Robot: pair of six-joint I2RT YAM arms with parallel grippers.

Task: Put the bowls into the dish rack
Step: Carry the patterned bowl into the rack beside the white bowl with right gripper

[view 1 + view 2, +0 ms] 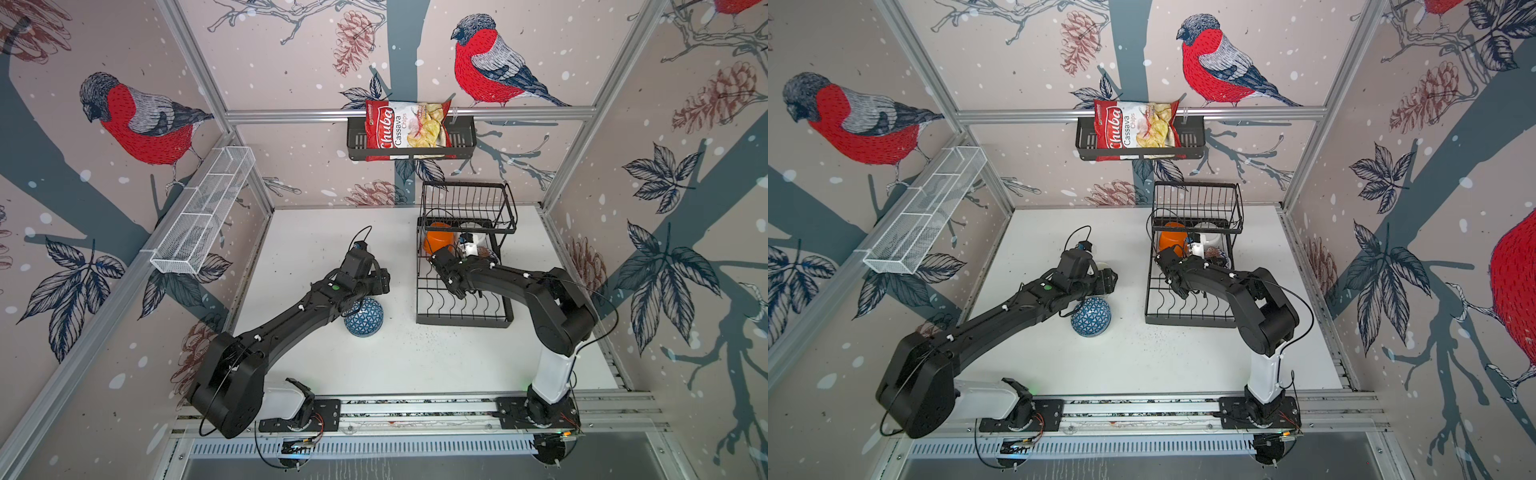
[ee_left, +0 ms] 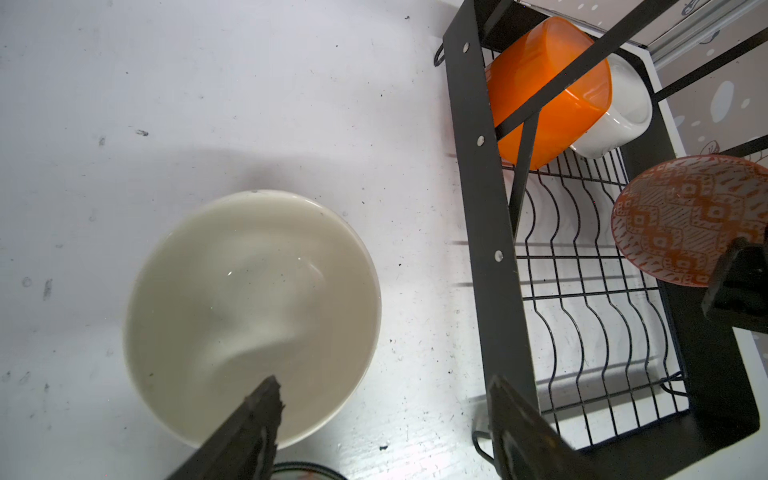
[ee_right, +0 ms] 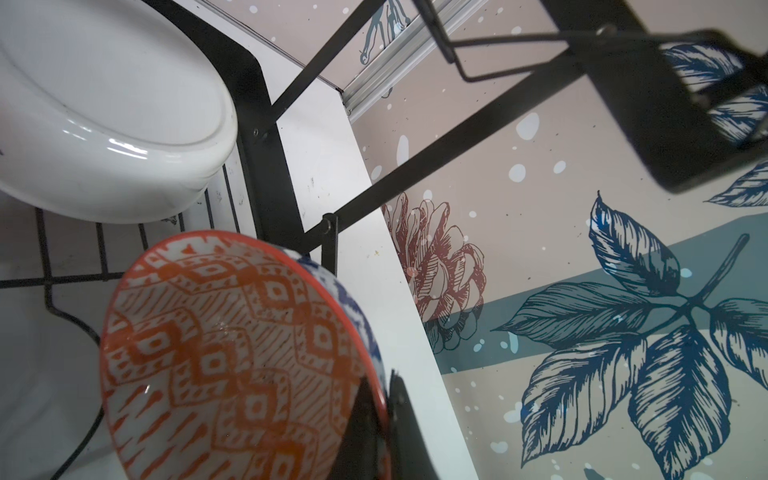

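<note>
Right up against the lens is the patterned bowl [image 3: 232, 353], orange inside and blue outside, its rim clamped in the right hand [image 3: 384, 390], one finger inside and one outside. It hangs tilted over the flat tray of the dish rack [image 3: 266, 166], just beside the white bowl [image 3: 104, 104] and the orange bowl [image 2: 548, 91] already parked under the raised tier. The rack stands toward the back right corner of the bench [image 1: 415, 365].

So the right side looks mid-placement. The next move calls for lowering the rim into a gap between the curved dividers, then letting go.

The left hand [image 2: 384, 381] has its jaws wide apart, straddling the rim of the cream bowl [image 2: 249, 291], which sits upright on the bench just beside the rack. By the look of it, it needs to come down and close on that rim.

The blue bowl [image 1: 365, 318] lies upside down mid-bench, partly under the left forearm.

Whether the patterned bowl touches the wires cannot be told. In both top views the upper tier and arm hide most of it, and the left wrist covers nearly all of the cream bowl. How high the left fingers hang is unclear. Only five bowls show.
</note>
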